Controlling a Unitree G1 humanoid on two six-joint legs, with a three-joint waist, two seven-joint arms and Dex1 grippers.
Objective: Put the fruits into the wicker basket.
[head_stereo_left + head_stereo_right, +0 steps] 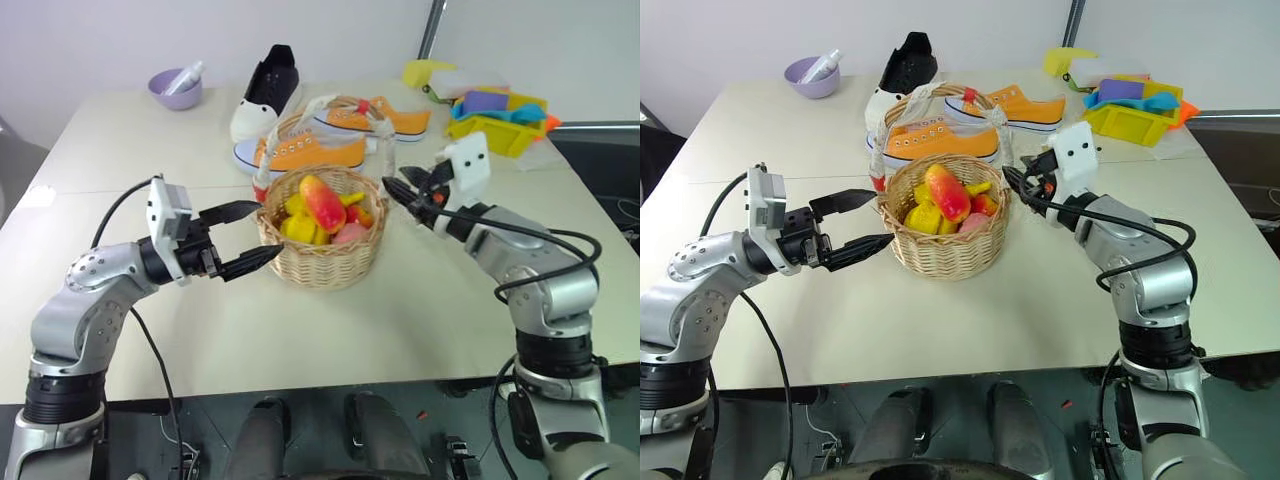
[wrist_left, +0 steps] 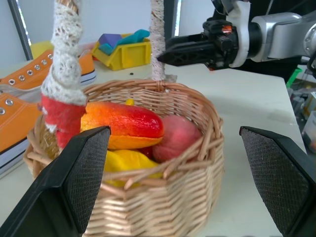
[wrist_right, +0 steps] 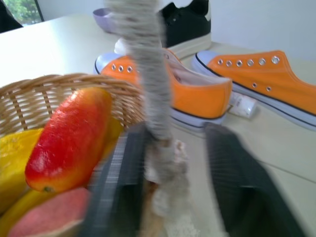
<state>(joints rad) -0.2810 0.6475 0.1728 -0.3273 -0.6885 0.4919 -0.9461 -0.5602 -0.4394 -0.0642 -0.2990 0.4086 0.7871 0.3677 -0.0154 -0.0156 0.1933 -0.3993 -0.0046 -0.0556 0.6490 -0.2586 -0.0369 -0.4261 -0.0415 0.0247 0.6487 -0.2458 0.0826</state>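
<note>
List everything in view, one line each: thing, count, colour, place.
wicker basket: one, tan, table middle
mango: one, red-yellow, atop the fruit in the basket
peach: one, pink, in the basket
yellow fruit: several, in the basket
orange sneakers: two, behind the basket
black shoe: one, far side
bowl: one, purple, far left
yellow tray: one, far right
left gripper: open, beside the basket
right gripper: at the basket's handle

orange sneakers (image 1: pixel 310 152) | black shoe (image 1: pixel 268 84) | purple bowl (image 1: pixel 175 90) (far corner) | yellow tray (image 1: pixel 497 130)

Silver arms, black cables, white wrist cameras, black pincers.
</note>
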